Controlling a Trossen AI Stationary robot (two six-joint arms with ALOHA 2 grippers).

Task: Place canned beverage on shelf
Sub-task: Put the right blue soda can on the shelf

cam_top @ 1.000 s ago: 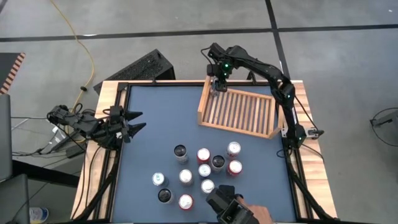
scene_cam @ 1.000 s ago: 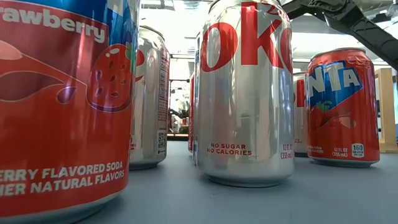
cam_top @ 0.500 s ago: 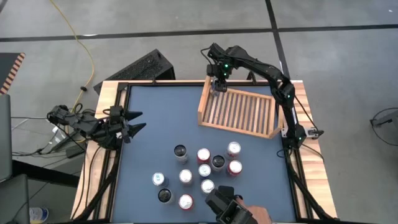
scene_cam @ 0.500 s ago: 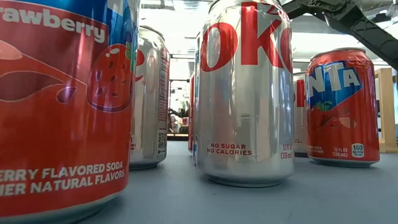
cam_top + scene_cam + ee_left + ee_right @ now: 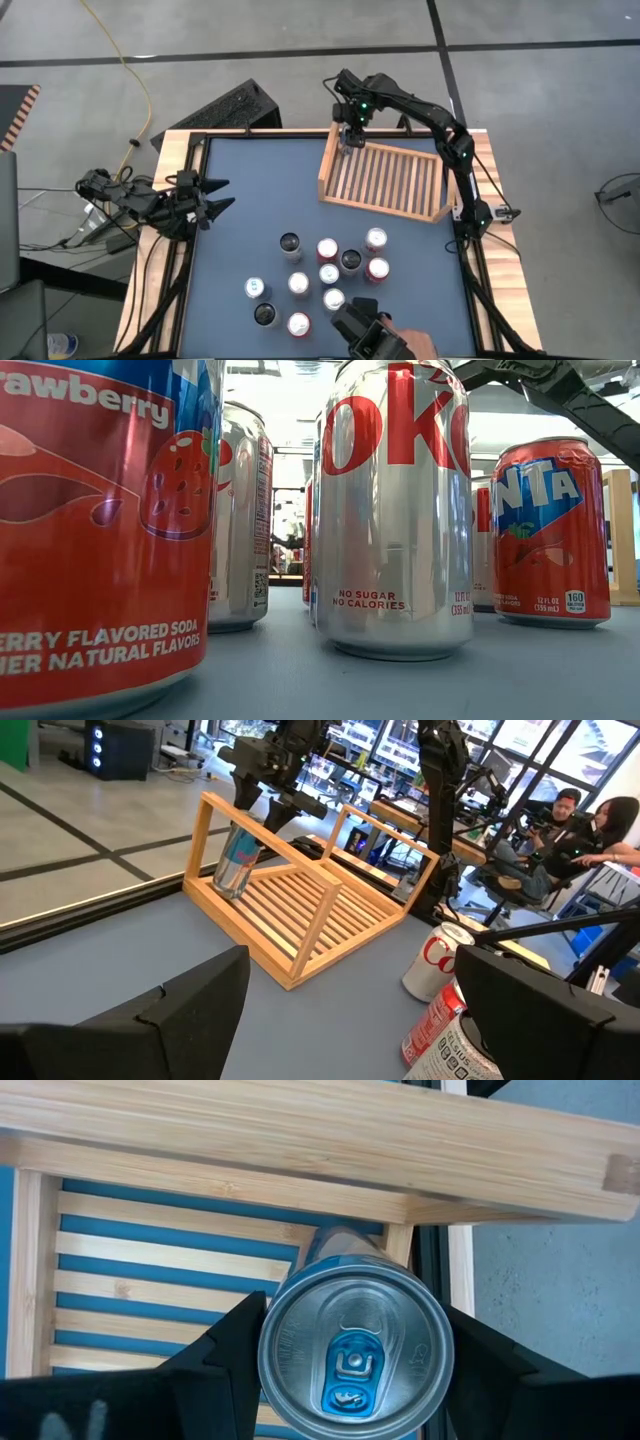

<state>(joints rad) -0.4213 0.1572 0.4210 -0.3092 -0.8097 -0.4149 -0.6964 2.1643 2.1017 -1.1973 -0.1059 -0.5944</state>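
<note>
While clamped on a can [image 5: 355,1348] in the shelf's [image 5: 382,182] far corner, right pincer [image 5: 346,136]; left pincer [image 5: 218,197] apart, well off the shelf.

My two arms: black, jointed segments with black cables running along them. My right arm [image 5: 420,108]: a small green light glowing near the wrist. My left gripper [image 5: 212,197]: two dark, pointed fingers. My right gripper [image 5: 350,1355]: broad matte-black fingers.
</note>
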